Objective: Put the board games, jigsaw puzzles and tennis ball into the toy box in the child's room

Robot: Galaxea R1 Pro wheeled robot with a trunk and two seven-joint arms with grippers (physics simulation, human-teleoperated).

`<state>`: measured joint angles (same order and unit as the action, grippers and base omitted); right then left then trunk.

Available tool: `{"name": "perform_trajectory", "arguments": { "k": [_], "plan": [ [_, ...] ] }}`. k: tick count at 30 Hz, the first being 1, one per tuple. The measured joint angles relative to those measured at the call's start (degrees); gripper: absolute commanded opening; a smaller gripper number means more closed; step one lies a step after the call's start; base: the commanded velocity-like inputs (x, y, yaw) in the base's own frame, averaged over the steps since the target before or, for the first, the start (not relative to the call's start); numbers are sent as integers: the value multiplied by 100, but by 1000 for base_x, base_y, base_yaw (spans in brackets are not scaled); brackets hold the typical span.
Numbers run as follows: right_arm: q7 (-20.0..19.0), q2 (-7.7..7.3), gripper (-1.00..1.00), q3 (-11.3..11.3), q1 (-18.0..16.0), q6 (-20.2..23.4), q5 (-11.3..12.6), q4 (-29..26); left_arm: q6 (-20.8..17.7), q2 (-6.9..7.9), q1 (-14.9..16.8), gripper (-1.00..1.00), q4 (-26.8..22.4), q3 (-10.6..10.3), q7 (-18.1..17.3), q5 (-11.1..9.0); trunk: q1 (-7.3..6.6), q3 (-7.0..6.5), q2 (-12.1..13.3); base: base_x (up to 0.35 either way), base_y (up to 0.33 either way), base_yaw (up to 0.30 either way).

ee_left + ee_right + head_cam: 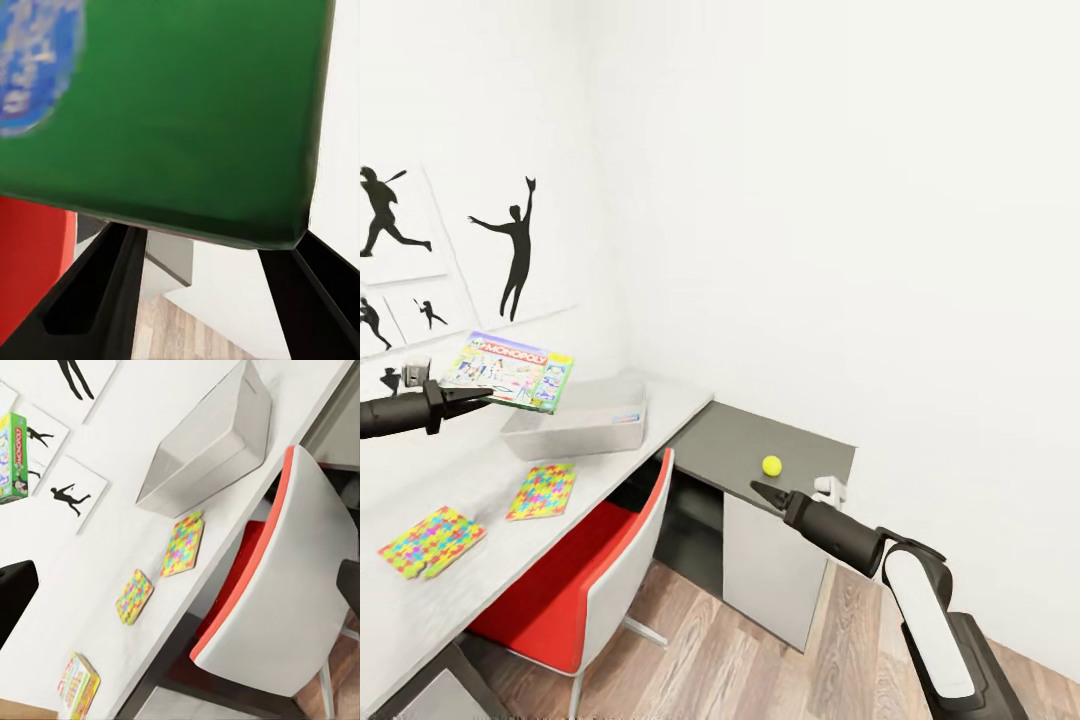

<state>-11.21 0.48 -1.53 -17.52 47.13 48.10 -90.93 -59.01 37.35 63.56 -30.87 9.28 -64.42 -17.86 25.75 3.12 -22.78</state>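
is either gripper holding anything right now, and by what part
The left gripper holds the Monopoly board game by its near edge, above the table, to the left of the toy box. The right gripper holds nothing.

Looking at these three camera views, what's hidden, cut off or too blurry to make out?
- Inside of the shallow pale grey toy box: head view, its near wall and the held green-and-white Monopoly board game hide the contents.
- Print on that game's green underside: left wrist view, blurred blue patch, unreadable.
- Colourful box near the table's end: right wrist view, cut off by the bottom edge.
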Motion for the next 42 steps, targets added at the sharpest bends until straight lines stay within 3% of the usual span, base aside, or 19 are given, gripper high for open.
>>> {"name": "perform_trajectory", "arguments": {
  "k": [20, 35, 38, 40, 41, 42],
  "plan": [
    [-9, -6, 100, 1, 0, 0, -2, 0, -17, 0, 1, -100, -1, 4, -2, -17, -1, 1, 0, 70, -46, 38],
    [115, 52, 100, -1, -73, 23, -74, 7, -55, 0, 3, -100, -30, 14, -12, -63, -1, 1, 0, 91, 73, 0],
    [295, 59, 100, 6, -690, 302, -82, 13, -65, -1, 5, -100, -46, 29, -26, -71, 0, 0, 0, 48, 2, 0],
    [513, 98, 100, 2, -1299, 715, -74, 69, -64, -7, 5, -100, -50, 34, -30, -74, 0, 0, 0, 21, 1, 0],
    [725, 160, 100, 1, -1671, 913, -83, 154, -65, -16, 3, -100, -51, 37, -31, -78, 0, -1, 1, 8, 0, 0],
    [1151, 313, 100, 5, -2204, 1068, -113, 393, -68, -53, 3, -100, -52, 36, -31, -84, 1, -1, 2, 5, 0, 0]
  ]
}}
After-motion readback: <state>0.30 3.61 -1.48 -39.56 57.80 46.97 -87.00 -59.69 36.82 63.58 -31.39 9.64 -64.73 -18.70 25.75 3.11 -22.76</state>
